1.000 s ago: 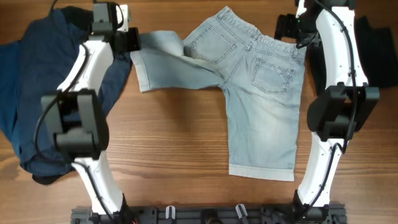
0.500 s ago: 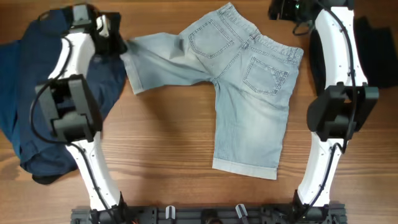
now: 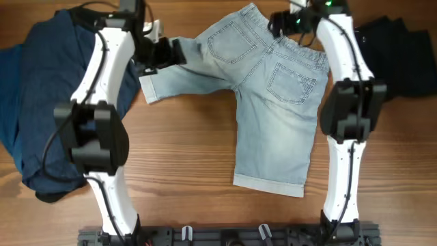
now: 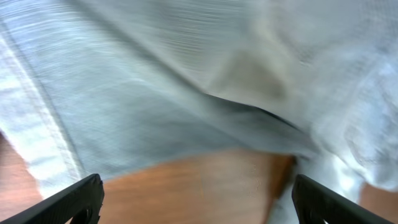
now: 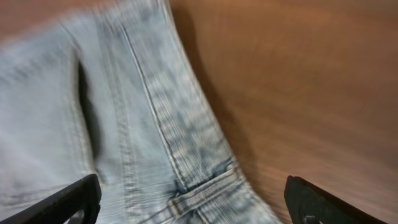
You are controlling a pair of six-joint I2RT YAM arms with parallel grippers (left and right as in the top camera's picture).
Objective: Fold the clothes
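Since both hover spread and empty, we judge the left gripper point(image 3: 166, 53) nearer: the denim shorts point(image 3: 273, 116) lie just right of the dark blue garment point(image 3: 41, 102), one leg running toward it beneath that gripper, the right gripper point(image 3: 280, 23) above the waistband.

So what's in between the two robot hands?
The top of the jean shorts, with one back pocket, lies between the left gripper and the right gripper. The overhead view shows it.
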